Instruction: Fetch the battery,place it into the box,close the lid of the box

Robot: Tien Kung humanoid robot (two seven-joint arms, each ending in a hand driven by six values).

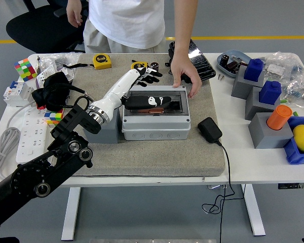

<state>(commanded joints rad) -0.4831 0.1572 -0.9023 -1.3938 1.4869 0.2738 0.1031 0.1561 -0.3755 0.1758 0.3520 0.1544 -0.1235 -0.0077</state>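
Left hand, white-shelled with black fingers, reaches over the far left corner of the grey plastic box on the grey felt mat; fingers spread and relaxed, grasping nothing, thumb over the box's closed lid. Inside the box, a dark shape with a reddish-brown cylinder, likely the battery. Person's hand rests on the box's far right edge. White bench beneath.

a lab: white table cluttered with tape measures and power strip.
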